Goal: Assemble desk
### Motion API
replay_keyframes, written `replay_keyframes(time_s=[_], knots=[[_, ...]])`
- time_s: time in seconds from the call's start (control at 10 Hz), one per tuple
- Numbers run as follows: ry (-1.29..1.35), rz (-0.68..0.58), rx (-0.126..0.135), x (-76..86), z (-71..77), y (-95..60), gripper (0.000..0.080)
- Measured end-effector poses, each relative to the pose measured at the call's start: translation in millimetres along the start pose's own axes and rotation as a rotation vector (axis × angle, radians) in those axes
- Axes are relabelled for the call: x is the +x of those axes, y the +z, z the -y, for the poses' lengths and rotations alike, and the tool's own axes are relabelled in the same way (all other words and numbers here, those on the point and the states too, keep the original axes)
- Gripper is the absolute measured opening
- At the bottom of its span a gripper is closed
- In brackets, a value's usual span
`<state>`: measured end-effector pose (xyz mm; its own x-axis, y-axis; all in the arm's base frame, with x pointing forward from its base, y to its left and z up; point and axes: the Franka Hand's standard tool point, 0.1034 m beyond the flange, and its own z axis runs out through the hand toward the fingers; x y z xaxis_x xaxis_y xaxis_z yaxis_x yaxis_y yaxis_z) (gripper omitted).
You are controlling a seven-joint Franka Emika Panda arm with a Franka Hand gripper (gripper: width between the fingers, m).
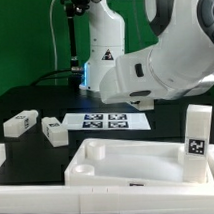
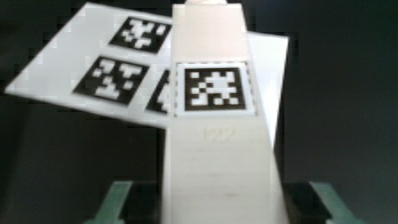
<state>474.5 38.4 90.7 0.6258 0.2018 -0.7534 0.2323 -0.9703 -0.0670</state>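
In the wrist view a white square-section desk leg (image 2: 214,150) runs out from between my gripper (image 2: 217,203), whose fingers (image 2: 118,200) stand close along its two sides. The gripper is shut on this leg, and a black-and-white tag (image 2: 214,90) shows on the face turned to the camera. The desk's white tabletop (image 1: 117,163), rim up, lies at the front of the exterior view. An upright tagged leg (image 1: 199,132) stands at its right end. This is not the held leg; the arm's white body (image 1: 159,68) hides the gripper, further left.
The marker board (image 1: 106,121) lies flat behind the tabletop and shows behind the held leg (image 2: 107,60). Two loose white legs (image 1: 21,123) (image 1: 53,129) lie on the black table at the exterior view's left, and another white part (image 1: 0,154) sits at the edge.
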Motion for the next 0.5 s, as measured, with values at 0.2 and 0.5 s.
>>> replay_keyframes(time_s=[0.2, 0.5], knots=[[0.016, -0.113, -0.004, -10.0, -11.4, -38.7, 0.0290], [0.017, -0.334, -0.030, -5.8, -13.5, -53.5, 0.0290]])
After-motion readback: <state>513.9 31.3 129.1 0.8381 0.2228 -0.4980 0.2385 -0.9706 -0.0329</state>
